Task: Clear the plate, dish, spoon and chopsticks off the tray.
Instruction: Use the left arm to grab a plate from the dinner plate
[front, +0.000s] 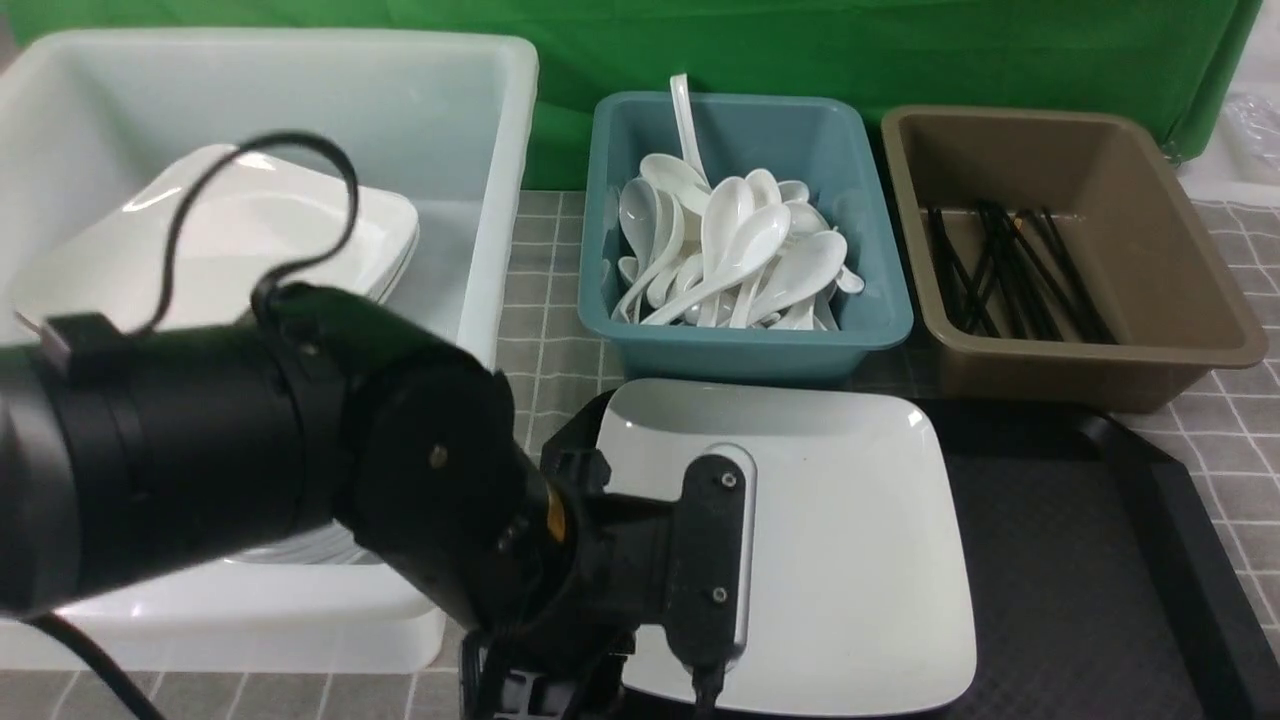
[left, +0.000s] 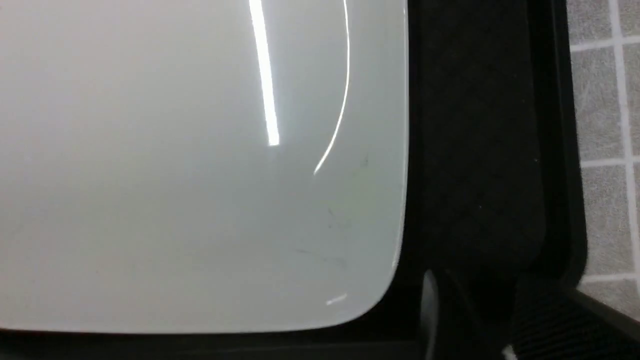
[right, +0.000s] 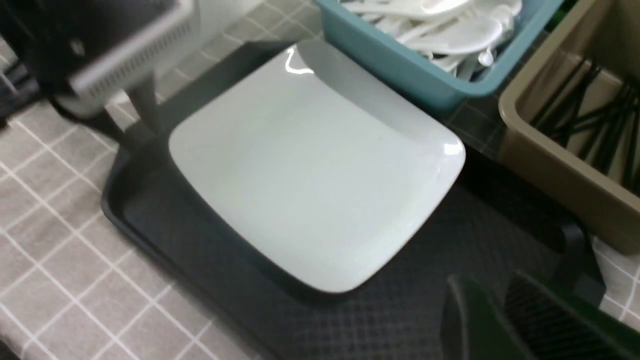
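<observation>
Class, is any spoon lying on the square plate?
No: the square plate is bare, and the spoons sit in the teal bin.

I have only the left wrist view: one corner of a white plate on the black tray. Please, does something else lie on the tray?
Observer: Nothing else shows. In the right wrist view the plate lies alone on the tray.
Operator: Is there a container for plates?
Observer: Yes, a white tub left of the tray holds stacked plates.
Operator: And behind the tray?
Observer: Two bins stand there: a teal bin with white spoons and, right of it, a brown bin with black chopsticks.
</observation>
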